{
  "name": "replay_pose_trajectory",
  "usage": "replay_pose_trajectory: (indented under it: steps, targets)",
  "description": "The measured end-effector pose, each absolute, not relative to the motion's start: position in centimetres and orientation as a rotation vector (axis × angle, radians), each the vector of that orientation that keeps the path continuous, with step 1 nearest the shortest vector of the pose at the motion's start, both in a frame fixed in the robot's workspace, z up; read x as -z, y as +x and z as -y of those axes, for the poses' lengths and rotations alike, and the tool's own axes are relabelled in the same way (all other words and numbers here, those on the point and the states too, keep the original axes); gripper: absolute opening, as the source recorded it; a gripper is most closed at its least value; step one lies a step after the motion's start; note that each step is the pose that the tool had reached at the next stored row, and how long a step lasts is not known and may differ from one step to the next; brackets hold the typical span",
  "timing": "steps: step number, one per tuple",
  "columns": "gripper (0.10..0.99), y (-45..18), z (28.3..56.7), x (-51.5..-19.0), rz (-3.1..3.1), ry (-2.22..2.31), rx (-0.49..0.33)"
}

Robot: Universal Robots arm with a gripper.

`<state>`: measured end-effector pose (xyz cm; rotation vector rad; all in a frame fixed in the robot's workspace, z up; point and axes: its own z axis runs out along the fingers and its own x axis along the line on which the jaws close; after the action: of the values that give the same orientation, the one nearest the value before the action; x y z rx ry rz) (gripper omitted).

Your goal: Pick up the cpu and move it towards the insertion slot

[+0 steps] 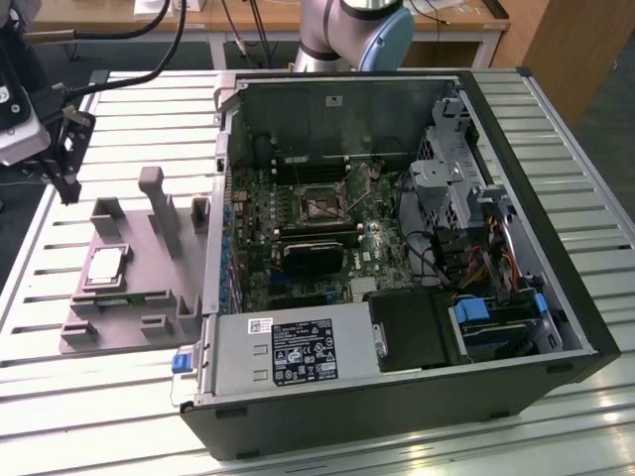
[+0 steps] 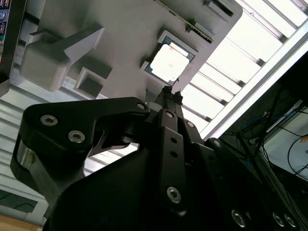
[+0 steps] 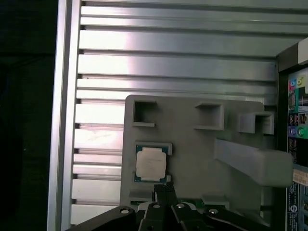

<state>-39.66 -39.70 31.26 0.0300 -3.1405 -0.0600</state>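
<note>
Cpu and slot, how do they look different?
The cpu is shiny silver-white, while the slot is dark with a metal frame. The cpu lies on the grey tray outside the case, but the slot sits on the green board inside the case. Both are square and lie flat.

Matte black gripper [image 2: 169, 91], silver screws [image 2: 173, 194]; grey arm [image 1: 327, 30], blue joint cap [image 1: 389, 42]
</note>
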Motion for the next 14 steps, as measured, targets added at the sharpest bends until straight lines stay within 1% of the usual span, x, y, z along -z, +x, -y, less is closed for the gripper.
replay_pose_trajectory:
  steps: [14]
  targets:
    - [0.102,-39.9,39.8,-28.7,3.14,0.03,0.06]
